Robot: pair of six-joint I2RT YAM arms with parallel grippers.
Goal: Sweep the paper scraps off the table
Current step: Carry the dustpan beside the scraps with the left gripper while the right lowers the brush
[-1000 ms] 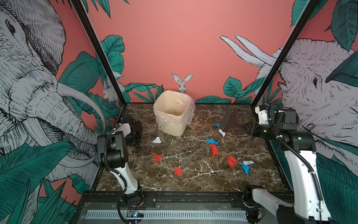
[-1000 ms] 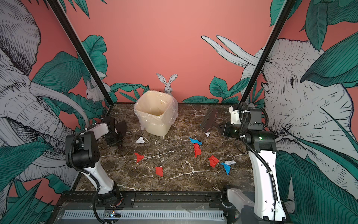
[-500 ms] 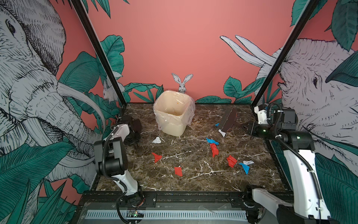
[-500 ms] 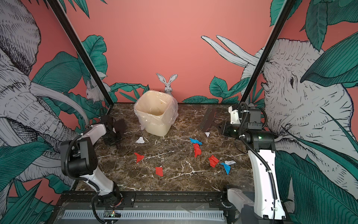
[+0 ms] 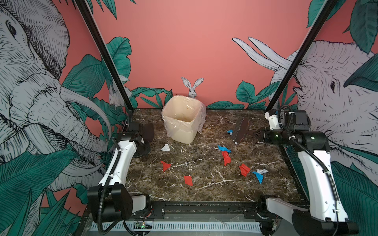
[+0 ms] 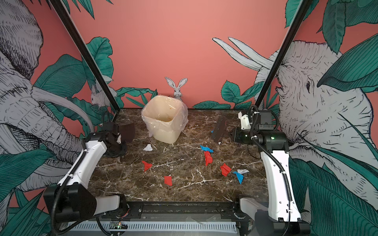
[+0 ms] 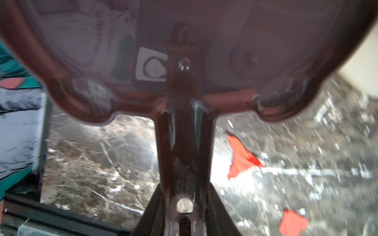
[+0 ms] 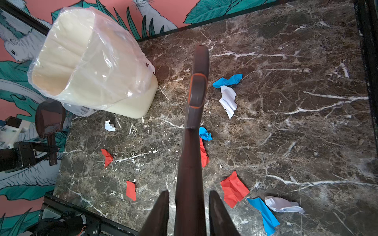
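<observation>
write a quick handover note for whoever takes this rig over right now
Left gripper: shut on the handle of the dustpan, at the left edge of the table, near the bin.
Right gripper: shut on the handle of the brush, far right.
Paper scraps: about ten, red, blue and white, scattered over the middle and right of the table.
Done: both tools picked up; no scraps seen in the bin.
Left: sweep the scraps into the dustpan, probably then tip them into the bin.

The lined bin (image 5: 184,133) stands at the far middle of the table (image 5: 204,196), with passable gaps on both sides. Only flat paper scraps (image 5: 226,158) dot the centre; the near strip lies bare.
</observation>
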